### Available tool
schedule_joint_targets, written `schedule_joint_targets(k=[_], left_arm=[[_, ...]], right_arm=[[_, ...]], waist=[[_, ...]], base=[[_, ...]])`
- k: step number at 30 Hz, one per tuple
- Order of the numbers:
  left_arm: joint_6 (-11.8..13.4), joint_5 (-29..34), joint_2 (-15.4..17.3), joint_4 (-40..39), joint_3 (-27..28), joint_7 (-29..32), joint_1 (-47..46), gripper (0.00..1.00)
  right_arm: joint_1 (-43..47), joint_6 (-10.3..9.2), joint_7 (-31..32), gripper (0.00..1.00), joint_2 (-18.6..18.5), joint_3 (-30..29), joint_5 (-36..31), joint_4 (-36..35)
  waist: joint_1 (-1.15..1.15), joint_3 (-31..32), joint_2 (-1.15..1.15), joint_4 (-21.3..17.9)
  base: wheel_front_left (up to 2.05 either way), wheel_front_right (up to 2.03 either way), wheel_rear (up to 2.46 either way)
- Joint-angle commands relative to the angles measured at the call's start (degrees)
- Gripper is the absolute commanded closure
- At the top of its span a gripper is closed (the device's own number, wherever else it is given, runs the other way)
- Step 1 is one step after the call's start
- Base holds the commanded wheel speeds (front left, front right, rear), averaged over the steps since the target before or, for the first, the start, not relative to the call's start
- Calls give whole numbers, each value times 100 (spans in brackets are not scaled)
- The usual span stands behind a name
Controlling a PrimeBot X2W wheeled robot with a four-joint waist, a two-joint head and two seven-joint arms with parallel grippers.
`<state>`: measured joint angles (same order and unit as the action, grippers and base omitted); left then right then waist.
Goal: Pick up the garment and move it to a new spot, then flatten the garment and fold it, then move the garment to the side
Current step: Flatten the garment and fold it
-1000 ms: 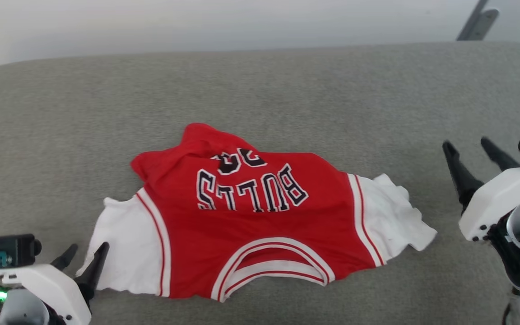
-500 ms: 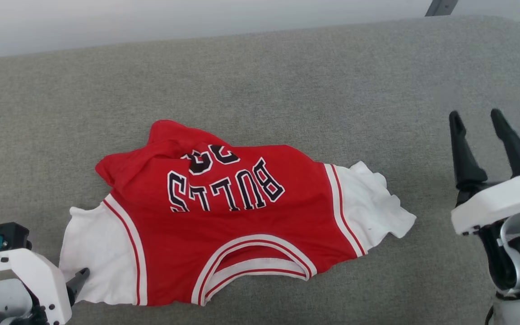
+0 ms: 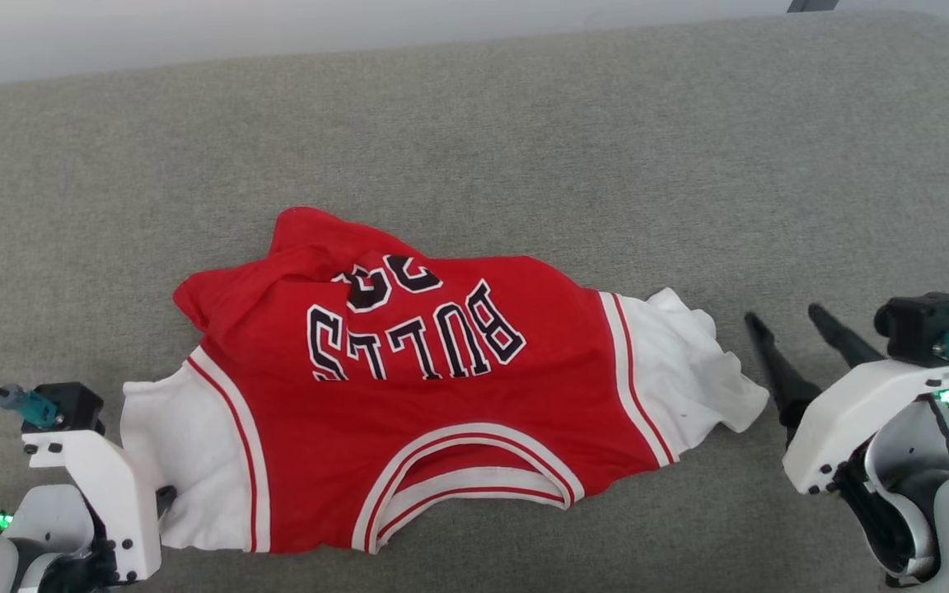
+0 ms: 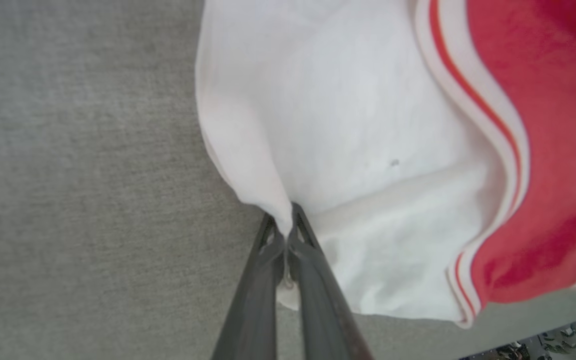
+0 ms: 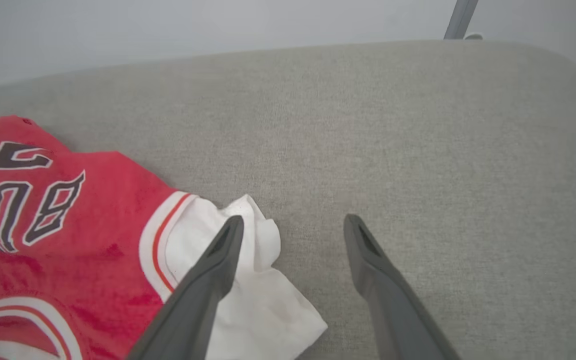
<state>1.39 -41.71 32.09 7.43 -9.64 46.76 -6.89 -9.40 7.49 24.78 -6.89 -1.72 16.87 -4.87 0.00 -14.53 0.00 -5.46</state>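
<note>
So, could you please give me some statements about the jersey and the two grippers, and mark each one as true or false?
1. The left gripper is shut on a white sleeve of the garment. True.
2. The right gripper is shut on the other sleeve. False: its fingers are open beside that sleeve and hold nothing.
3. The garment lies on a grey fabric surface. True.
4. In the head view the BULLS lettering reads upright. False: it is upside down there, with the neckline nearest the robot.
</note>
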Motion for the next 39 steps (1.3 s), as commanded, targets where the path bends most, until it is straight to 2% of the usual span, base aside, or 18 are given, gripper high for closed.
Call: schedule_joint_targets(k=[1,6,13,20,23,24,25,26,31,39], left_arm=[[-81,-4,-156,119,-161,-16,-22,100],[-191,33,-263,213,-272,-136,-226,100],[-298,64,-368,306,-391,-258,-398,100],[-353,21,-471,398,-463,-327,-505,100],[-366,19,-489,430,-479,-341,-515,100],[-369,18,-485,449,-485,-342,-521,100],[-369,11,-486,462,-492,-336,-516,100],[-370,1,-484,470,-494,-323,-520,100],[-351,-98,-384,348,-459,-101,-634,100],[-107,-305,-33,-491,-203,503,-1067,100]], right_arm=[[0,0,188,0,-102,46,72,115],[-115,0,893,0,-365,288,348,576],[-378,0,1172,0,-611,549,384,1296],[-584,1,1555,0,-649,1033,537,2300],[-565,8,1781,0,-680,1267,652,2508],[-550,21,1914,42,-700,1418,734,2561],[-544,22,2022,91,-747,1510,775,2584],[-546,21,2093,100,-822,1571,812,2578],[-698,14,2305,100,-1053,1453,1204,2175],[-1053,1,2710,100,-1288,1054,1712,1013]], waist=[[0,-15,0,41],[0,-42,0,212],[0,-83,0,426],[0,-91,0,578],[0,-77,0,615],[0,-67,0,629],[0,-55,0,642],[0,-44,0,654],[0,-2,0,685],[0,100,0,697]], base=[[0,0,0],[0,0,0],[0,0,0],[0,0,0],[0,0,0],[0,0,0],[0,0,0],[0,0,0],[0,0,0],[0,0,0]])
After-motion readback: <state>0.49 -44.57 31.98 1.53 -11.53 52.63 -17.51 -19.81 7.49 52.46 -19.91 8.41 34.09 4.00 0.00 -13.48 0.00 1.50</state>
